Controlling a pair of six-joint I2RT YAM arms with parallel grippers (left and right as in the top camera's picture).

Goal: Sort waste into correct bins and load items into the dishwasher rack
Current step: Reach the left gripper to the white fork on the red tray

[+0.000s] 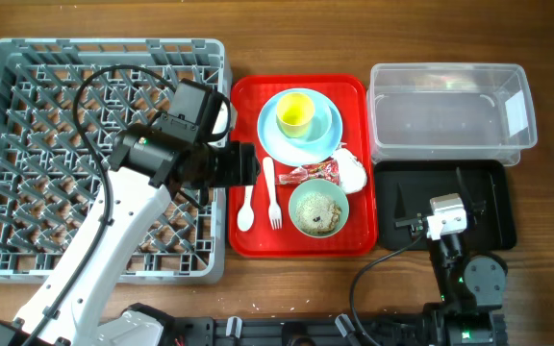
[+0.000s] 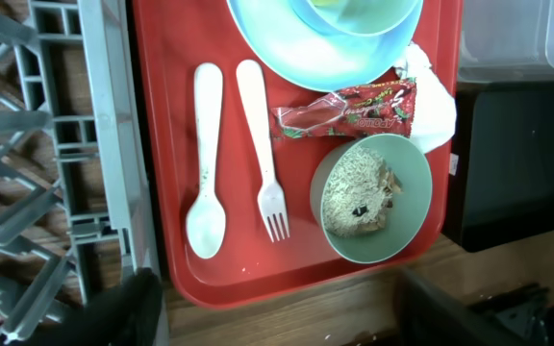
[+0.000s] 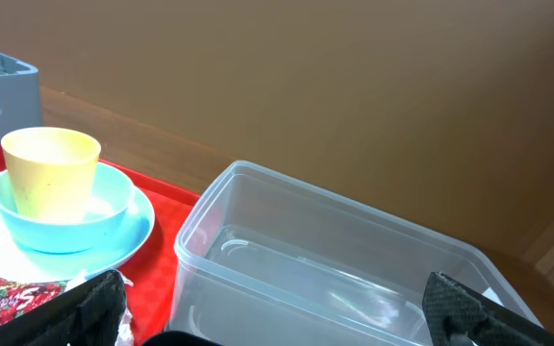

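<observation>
The grey dishwasher rack (image 1: pixel 104 46) fills the left. On a red tray (image 1: pixel 246 96) stand a light blue plate (image 1: pixel 269 135) with a yellow cup (image 1: pixel 295 113) and a green bowl (image 2: pixel 414 202) of rice scraps (image 2: pixel 359 197). A white spoon (image 2: pixel 206 183) and fork (image 2: pixel 263 163) lie side by side. A red wrapper (image 2: pixel 349 109) rests against a white napkin (image 2: pixel 436 101). My left gripper (image 2: pixel 287 322) hangs open over the tray's left edge, holding nothing. My right gripper (image 3: pixel 277 322) is open and empty above the black tray (image 1: pixel 493 207), facing the clear tub (image 3: pixel 335 259).
The clear tub (image 1: pixel 447 69) and the black tray sit one behind the other, right of the red tray. My left arm (image 1: pixel 123 211) crosses over the rack's right half. Bare wooden table (image 1: pixel 287 288) runs along the front.
</observation>
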